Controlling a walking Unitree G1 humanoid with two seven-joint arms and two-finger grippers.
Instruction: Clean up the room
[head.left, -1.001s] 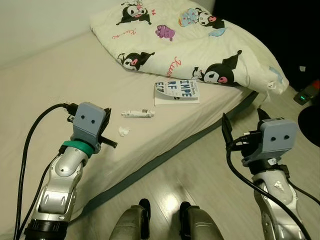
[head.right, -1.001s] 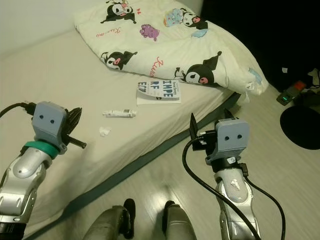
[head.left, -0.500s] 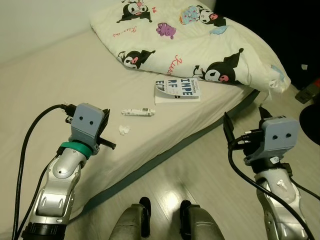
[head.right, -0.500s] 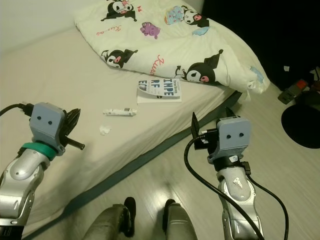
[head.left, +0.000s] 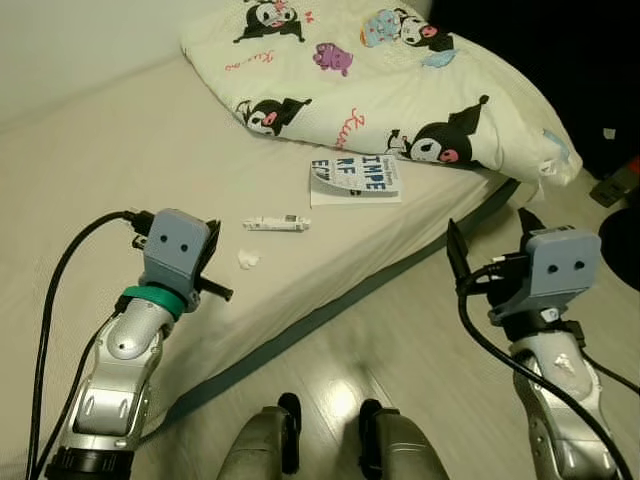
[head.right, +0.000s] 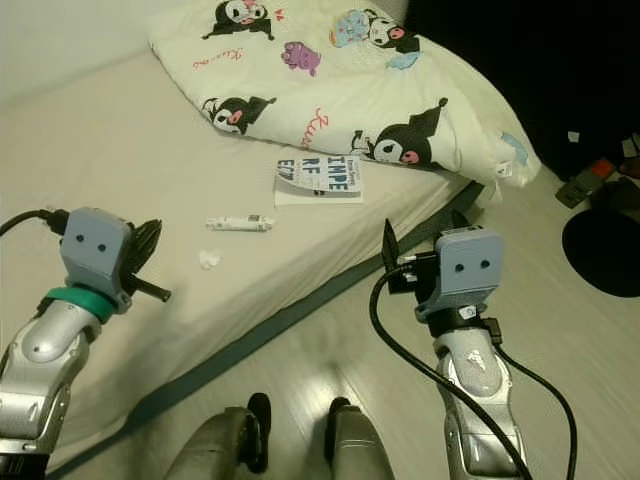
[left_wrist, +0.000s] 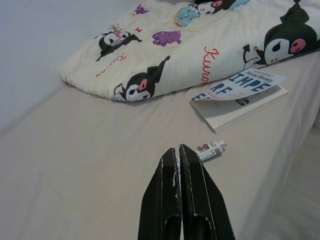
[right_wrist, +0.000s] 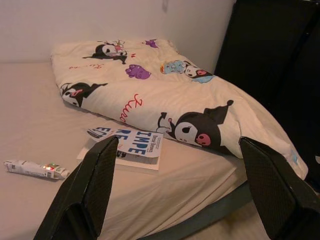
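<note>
From my seat the bed sheet (head.left: 110, 150) reads as matt beige cloth, smooth with faint creases. The quilt (head.left: 380, 90) is soft cream fabric with a fine stitched texture and printed cartoon figures. The book (head.left: 354, 180) has a paper cover with a slight sheen, the tube (head.left: 275, 224) looks like glossy plastic, and the small white scrap (head.left: 248, 260) resembles crumpled tissue. The floor (head.left: 400, 340) is pale wood-look board — glossy, throwing back light. My arms are brushed silver metal; the fingers (right_wrist: 95, 185) are matt black plastic, finely textured.

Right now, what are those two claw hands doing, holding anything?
Left gripper: jaws closed, holding nothing, above the bed.
Right gripper: jaws wide open, holding nothing.
</note>
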